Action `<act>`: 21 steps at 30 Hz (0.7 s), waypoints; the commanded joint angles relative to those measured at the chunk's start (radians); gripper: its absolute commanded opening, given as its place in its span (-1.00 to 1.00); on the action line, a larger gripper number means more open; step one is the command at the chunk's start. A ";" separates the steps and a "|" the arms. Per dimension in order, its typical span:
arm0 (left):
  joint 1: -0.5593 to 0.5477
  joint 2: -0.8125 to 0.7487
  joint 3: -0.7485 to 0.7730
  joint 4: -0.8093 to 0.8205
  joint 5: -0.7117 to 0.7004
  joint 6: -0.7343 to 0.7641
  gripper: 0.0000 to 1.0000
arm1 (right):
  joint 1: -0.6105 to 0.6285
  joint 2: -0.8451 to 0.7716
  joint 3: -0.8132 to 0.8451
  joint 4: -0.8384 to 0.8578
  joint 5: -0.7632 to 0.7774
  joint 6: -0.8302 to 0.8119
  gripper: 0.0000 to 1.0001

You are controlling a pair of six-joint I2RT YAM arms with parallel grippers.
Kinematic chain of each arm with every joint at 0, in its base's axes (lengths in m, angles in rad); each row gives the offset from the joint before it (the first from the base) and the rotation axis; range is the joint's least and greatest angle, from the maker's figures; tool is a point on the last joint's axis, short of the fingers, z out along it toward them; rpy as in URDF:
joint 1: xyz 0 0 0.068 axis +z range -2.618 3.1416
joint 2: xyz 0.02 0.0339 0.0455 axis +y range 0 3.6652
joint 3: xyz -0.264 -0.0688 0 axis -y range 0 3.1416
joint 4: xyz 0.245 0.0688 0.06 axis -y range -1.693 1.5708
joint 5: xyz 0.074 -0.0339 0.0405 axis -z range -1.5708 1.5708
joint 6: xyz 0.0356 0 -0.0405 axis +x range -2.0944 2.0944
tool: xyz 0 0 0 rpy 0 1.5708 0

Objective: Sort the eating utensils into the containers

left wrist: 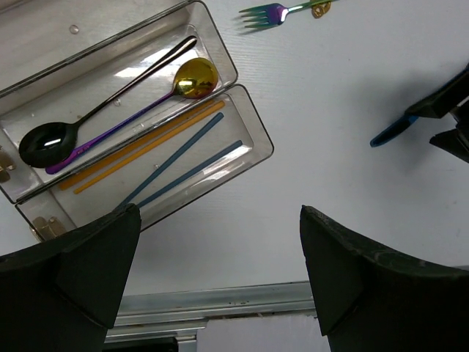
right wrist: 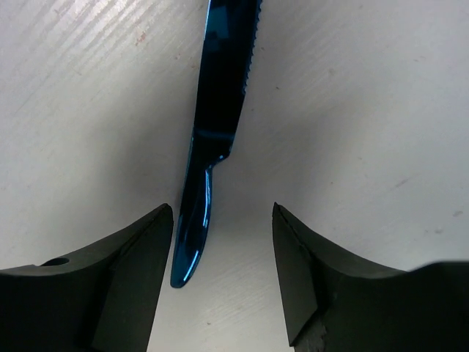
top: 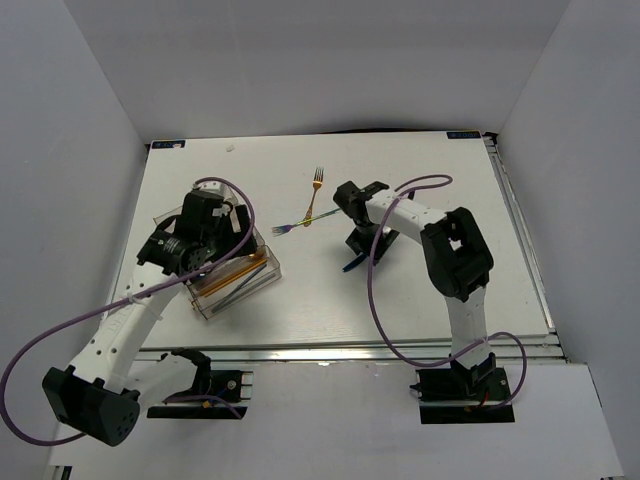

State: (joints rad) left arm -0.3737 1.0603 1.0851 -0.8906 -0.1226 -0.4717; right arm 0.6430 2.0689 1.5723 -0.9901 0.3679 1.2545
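Note:
A blue knife (right wrist: 220,110) lies on the white table, its handle end between the fingers of my right gripper (right wrist: 221,211), close to the left finger. The jaws stand apart around it and are not clamped; from above the gripper (top: 356,250) is low over the knife (top: 351,264). The clear containers tray (left wrist: 253,125) holds a black spoon (left wrist: 51,139), a gold-bowled spoon with a purple handle (left wrist: 194,77), gold sticks (left wrist: 146,147) and blue sticks (left wrist: 183,165). My left gripper (left wrist: 220,227) hovers open and empty high above the tray.
An iridescent fork (top: 293,224) and a gold fork (top: 317,185) lie on the table behind the right gripper. The table's metal front edge (left wrist: 220,301) runs well clear of the left gripper. White walls enclose the table on three sides.

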 commanded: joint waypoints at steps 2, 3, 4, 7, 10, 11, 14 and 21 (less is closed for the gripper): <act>-0.033 -0.026 -0.013 0.012 0.031 0.004 0.96 | -0.002 0.017 -0.038 0.079 0.028 0.019 0.23; -0.039 -0.020 -0.011 0.006 0.026 0.005 0.96 | -0.002 0.031 -0.041 0.117 0.025 0.013 0.22; -0.053 -0.019 -0.011 0.002 0.023 0.010 0.96 | -0.002 0.040 -0.043 0.125 0.020 0.007 0.20; -0.073 -0.017 -0.013 -0.004 0.008 0.018 0.96 | 0.000 0.082 -0.043 0.093 -0.010 0.023 0.12; -0.080 -0.016 -0.017 -0.002 -0.005 0.021 0.96 | 0.006 0.105 -0.067 0.077 -0.061 0.049 -0.03; -0.080 -0.013 -0.016 -0.002 -0.008 0.021 0.96 | 0.007 0.109 -0.089 0.070 -0.069 0.063 -0.04; -0.083 0.003 0.001 -0.010 -0.025 0.022 0.96 | 0.010 0.109 -0.123 0.056 -0.110 0.092 -0.19; -0.087 0.024 0.033 -0.007 -0.038 0.027 0.96 | 0.018 0.125 -0.152 0.019 -0.135 0.092 -0.45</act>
State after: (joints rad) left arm -0.4549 1.0832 1.0756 -0.8913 -0.1429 -0.4534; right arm 0.6415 2.0743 1.5146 -0.8837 0.2852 1.3216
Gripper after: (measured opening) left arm 0.982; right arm 0.289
